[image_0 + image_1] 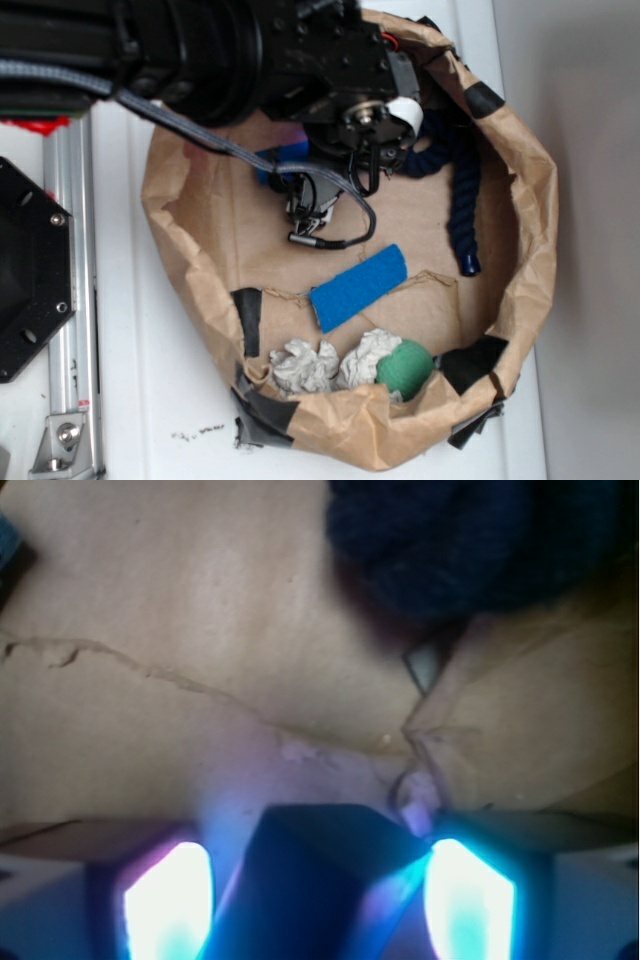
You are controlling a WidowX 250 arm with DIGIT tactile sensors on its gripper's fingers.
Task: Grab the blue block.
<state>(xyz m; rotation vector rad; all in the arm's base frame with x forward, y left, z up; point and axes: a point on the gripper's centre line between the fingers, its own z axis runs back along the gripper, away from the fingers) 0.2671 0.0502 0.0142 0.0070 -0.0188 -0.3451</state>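
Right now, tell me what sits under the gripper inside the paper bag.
A blue block lies between the fingers of the gripper, on the floor of the paper bag. In the exterior view the arm covers most of it and part of the dark rope.

We see a deep royal blue block (358, 287) on plain brown paper (420, 215) patched with black tape (247, 313), a navy rope (462, 175), a green ball (405, 368), white crumpled wads (305, 365), and a black gripper (312, 212).
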